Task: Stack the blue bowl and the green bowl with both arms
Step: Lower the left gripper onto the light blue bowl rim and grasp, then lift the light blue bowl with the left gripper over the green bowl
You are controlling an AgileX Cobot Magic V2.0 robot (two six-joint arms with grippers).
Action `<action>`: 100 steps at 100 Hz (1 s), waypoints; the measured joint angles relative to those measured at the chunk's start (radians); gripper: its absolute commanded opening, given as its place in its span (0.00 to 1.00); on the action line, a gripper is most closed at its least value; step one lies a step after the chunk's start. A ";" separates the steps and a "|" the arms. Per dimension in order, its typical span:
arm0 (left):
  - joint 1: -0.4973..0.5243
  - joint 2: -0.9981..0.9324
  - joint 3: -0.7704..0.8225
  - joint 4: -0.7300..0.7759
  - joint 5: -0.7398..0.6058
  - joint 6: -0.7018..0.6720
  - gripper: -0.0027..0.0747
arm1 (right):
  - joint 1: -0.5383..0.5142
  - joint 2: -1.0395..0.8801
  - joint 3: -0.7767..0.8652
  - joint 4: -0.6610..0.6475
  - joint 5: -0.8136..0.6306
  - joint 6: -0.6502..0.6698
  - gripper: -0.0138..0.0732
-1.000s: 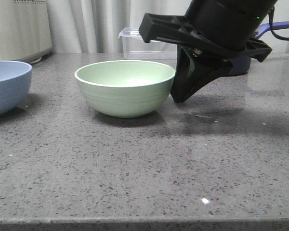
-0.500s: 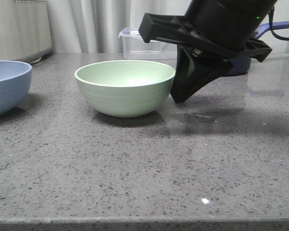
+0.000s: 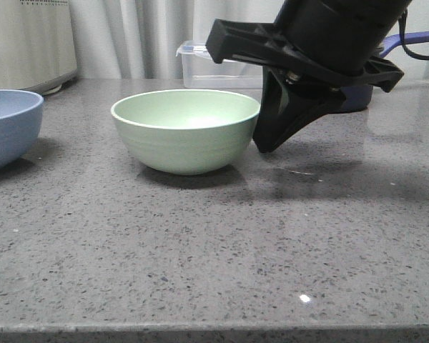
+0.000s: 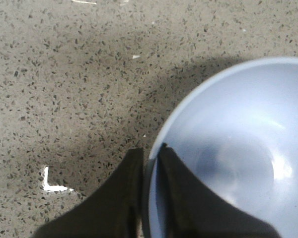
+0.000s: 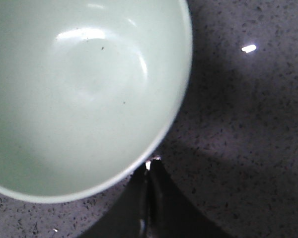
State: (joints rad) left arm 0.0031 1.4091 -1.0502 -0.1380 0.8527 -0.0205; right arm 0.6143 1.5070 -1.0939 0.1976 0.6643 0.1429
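Observation:
The green bowl [image 3: 186,132] stands upright mid-table. The blue bowl [image 3: 11,128] is at the far left, partly cut off by the frame. My left gripper [image 4: 150,153] does not show in the front view. In the left wrist view it is shut on the blue bowl's [image 4: 238,148] rim, one finger inside and one outside. My right gripper [image 3: 264,146] points down just right of the green bowl, tips near the table. In the right wrist view the gripper [image 5: 150,163] has its fingers pressed together, empty, just outside the green bowl's [image 5: 79,94] rim.
A clear lidded plastic box [image 3: 214,68] stands behind the green bowl. A dark navy saucepan [image 3: 357,96] sits behind my right arm. A white appliance [image 3: 28,43] is at the back left. A white tape mark [image 4: 52,181] lies beside the blue bowl.
The blue bowl has shifted slightly to the left in the front view. The green bowl and my right gripper have not moved.

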 measured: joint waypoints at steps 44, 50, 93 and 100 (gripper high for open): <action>-0.024 0.002 -0.125 -0.016 0.094 0.002 0.01 | 0.000 0.000 0.000 0.000 0.000 0.000 0.07; -0.049 0.004 -0.174 -0.019 0.124 0.004 0.01 | 0.000 0.000 0.000 0.000 0.000 0.000 0.07; -0.292 0.171 -0.516 -0.039 0.294 0.010 0.01 | 0.000 0.000 0.000 0.002 0.000 0.000 0.07; -0.328 0.202 -0.545 -0.039 0.309 0.010 0.01 | 0.000 0.000 0.000 0.002 0.000 0.000 0.07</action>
State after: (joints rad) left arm -0.3252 1.6110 -1.5949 -0.1770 1.1612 -0.0106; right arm 0.6143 1.5070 -1.0939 0.1993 0.6643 0.1429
